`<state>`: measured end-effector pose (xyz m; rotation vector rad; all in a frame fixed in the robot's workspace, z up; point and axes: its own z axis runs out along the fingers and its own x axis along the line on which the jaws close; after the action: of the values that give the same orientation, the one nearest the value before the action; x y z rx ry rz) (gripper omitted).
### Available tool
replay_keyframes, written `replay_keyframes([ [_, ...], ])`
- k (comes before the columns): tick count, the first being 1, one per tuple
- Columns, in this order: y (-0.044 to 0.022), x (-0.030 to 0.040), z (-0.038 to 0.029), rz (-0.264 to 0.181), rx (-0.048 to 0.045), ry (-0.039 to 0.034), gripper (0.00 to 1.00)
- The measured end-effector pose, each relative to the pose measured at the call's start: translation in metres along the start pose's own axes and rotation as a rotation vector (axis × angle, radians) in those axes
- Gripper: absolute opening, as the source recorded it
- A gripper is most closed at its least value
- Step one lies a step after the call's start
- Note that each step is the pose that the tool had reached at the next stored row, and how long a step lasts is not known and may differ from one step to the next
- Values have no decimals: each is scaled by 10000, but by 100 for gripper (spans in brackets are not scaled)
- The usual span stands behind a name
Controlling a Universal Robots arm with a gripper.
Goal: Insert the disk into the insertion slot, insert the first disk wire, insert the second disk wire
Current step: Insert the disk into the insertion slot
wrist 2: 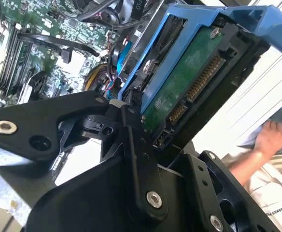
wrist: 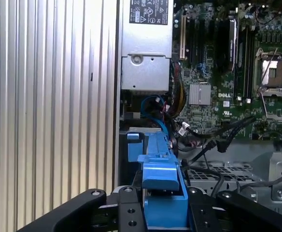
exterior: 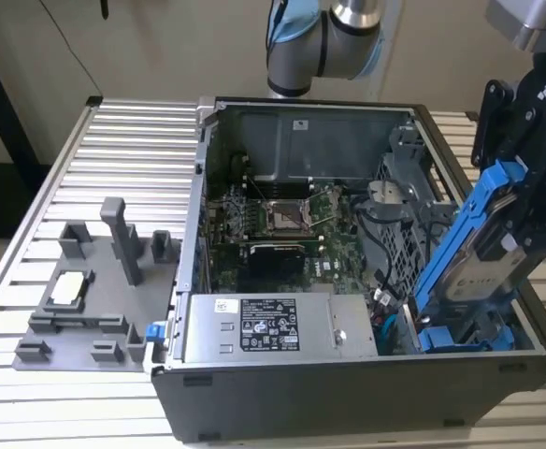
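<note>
1. My claw (exterior: 527, 198) is clamped on the disk (exterior: 479, 257). In the second wrist view its black fingers (wrist 2: 133, 145) pinch the blue frame from both sides, with the green circuit side and connector facing the camera.
2. In the exterior view the disk is tilted. Its upper end leans toward 1 o'clock and its lower end dips into the open computer case (exterior: 348, 393) at the case's 4 o'clock corner.
3. There it meets the insertion slot (exterior: 406, 327) but is not seated flat. I cannot tell how deep it has gone.
4. Another blue carrier (exterior: 471, 339) lies just beside the disk's lower end.
5. Past the slot, toward 9 o'clock, sits the power supply (exterior: 264, 327), with loose blue wires (wrist: 155, 104) between the two.
6. The motherboard (exterior: 278, 220) lies at 11 o'clock inside the case.
7. The case stands on the slatted bench (exterior: 133, 140), and a grey fixture (exterior: 95, 281) sits right beside it at 9 o'clock.
8. A person's hand (wrist 2: 271, 137) shows beyond the disk in the second wrist view.
</note>
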<state>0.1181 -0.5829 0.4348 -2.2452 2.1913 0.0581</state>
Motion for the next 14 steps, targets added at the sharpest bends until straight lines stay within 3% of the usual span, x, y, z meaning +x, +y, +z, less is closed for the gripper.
replay_keyframes([
  [10, -32, 9, 182, -1, 0, 0, 33],
  [14, -53, 11, 217, 0, 0, 0, 33],
])
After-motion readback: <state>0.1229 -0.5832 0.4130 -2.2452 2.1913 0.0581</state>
